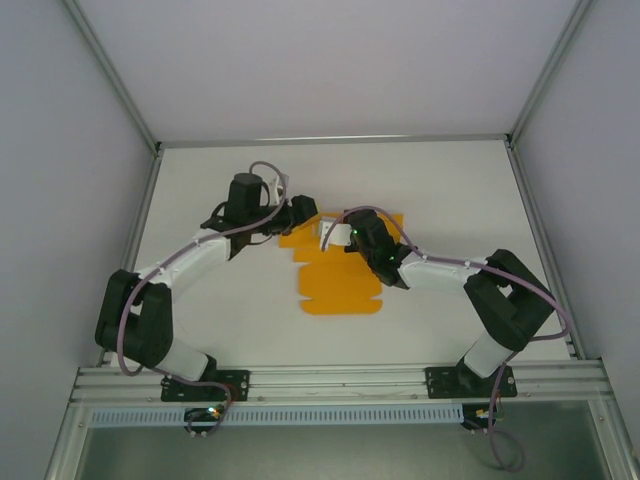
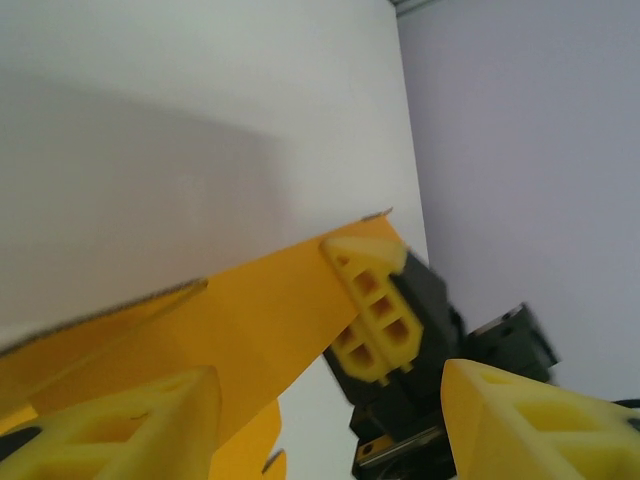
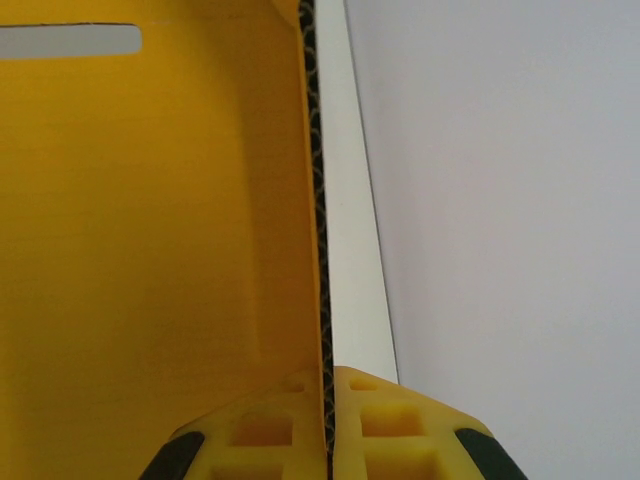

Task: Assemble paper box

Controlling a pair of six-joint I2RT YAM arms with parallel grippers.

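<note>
Paper box point(image 1: 340, 285) is a flat orange die-cut sheet on the white table point(image 1: 450, 190). Most of it lies on the arm-base side of both claws, and its far end reaches up under their tips. The right claw point(image 1: 332, 236) is pinched narrow on the card. In its wrist view the claw point(image 3: 328, 435) has its two yellow pads point(image 3: 400, 430) pressed together, with the corrugated card edge point(image 3: 318, 250) caught between them and running straight ahead. A broad orange panel point(image 3: 150, 220) stands left of that edge, with a long slot point(image 3: 70, 40) cut in it far ahead of the pads. To the right of the edge are a strip of table and the grey wall point(image 3: 500, 200). The left claw point(image 1: 305, 213) sits just beside the right claw's tip, at the sheet's far left corner, spread wide and holding nothing. In its own view the left claw point(image 2: 325, 410) has a yellow finger point(image 2: 130, 425) low at each side. Ahead of the gap an orange flap point(image 2: 230, 320) slopes up, seemingly raised off the table. One yellow finger of the right claw point(image 2: 375, 310) bears on the flap's upper right corner, its black body behind. Whether the left claw's fingers touch the card cannot be told.
</note>
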